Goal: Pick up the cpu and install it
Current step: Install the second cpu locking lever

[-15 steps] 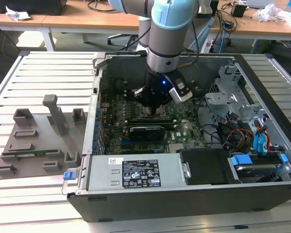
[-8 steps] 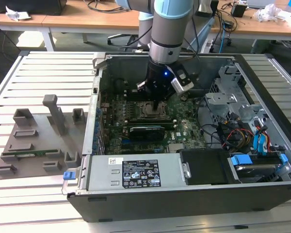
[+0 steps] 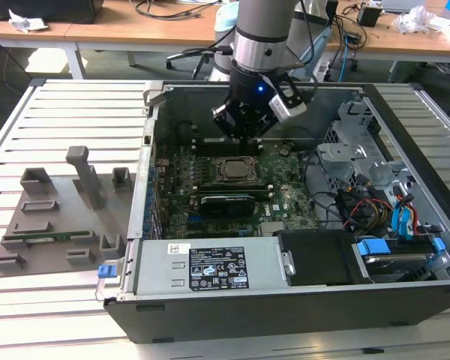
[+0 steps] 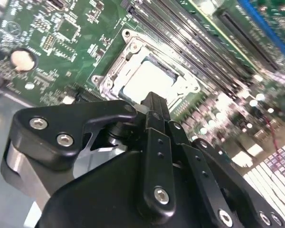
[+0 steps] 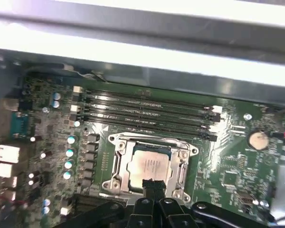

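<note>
The cpu (image 3: 235,169) lies flat inside its metal socket frame on the green motherboard, silver top up. In both wrist views the cpu (image 5: 149,166) (image 4: 147,80) sits square in the frame with its pale rim showing. My gripper (image 3: 247,135) hangs over the open computer case, just behind and above the socket. In the first wrist view the gripper (image 5: 152,184) has its two black fingertips pressed together over the near edge of the socket, holding nothing. The second wrist view has the gripper (image 4: 154,102) close above the socket's edge.
Memory slots (image 5: 142,114) run beside the socket, with the case wall (image 5: 142,52) beyond them. A grey fixture tray (image 3: 52,217) on the exterior view's left holds a green memory stick (image 3: 41,236). The power supply (image 3: 210,266) and the drive cage with cables (image 3: 375,195) crowd the case.
</note>
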Controlling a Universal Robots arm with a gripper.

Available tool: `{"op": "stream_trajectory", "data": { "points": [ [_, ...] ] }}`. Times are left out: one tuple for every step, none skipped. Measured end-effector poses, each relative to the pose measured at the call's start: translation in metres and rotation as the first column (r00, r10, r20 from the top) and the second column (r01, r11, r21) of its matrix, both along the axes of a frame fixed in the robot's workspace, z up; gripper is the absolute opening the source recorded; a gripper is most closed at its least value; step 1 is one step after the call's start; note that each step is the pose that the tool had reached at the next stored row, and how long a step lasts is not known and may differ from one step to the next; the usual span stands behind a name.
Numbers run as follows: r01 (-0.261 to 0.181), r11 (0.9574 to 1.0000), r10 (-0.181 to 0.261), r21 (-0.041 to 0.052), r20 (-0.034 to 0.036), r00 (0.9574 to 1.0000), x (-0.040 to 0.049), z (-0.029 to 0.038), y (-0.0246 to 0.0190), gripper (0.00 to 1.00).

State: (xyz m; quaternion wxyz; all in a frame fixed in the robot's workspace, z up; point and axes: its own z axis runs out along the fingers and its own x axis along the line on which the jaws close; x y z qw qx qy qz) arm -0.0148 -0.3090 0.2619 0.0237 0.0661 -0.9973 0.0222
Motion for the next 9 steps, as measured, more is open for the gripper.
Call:
{"op": "stream_trajectory", "data": {
  "points": [
    [0.0,1.0,0.0,0.0001,0.0,1.0,0.0,0.0046,0.0001,0.11],
    [0.0,1.0,0.0,0.0,-0.0001,1.0,0.0,0.0175,0.0001,0.11],
    [0.0,1.0,0.0,0.0,0.0,1.0,0.0,0.0204,0.0001,0.11],
    [0.0,1.0,0.0,0.0003,0.0001,1.0,0.0,0.0205,0.0001,0.11],
    [0.0,1.0,0.0,0.0001,0.0,1.0,0.0,0.0207,0.0001,0.11],
    [0.0,1.0,0.0,0.0,0.0,1.0,0.0,0.0208,0.0001,0.11],
    [0.0,1.0,0.0,0.0001,-0.0001,1.0,0.0,0.0208,0.0001,0.11],
    [0.0,1.0,0.0,0.0001,0.0,1.0,0.0,0.0208,0.0001,0.11],
    [0.0,1.0,0.0,0.0,0.0,1.0,0.0,0.0208,0.0001,0.11]
  ]
}}
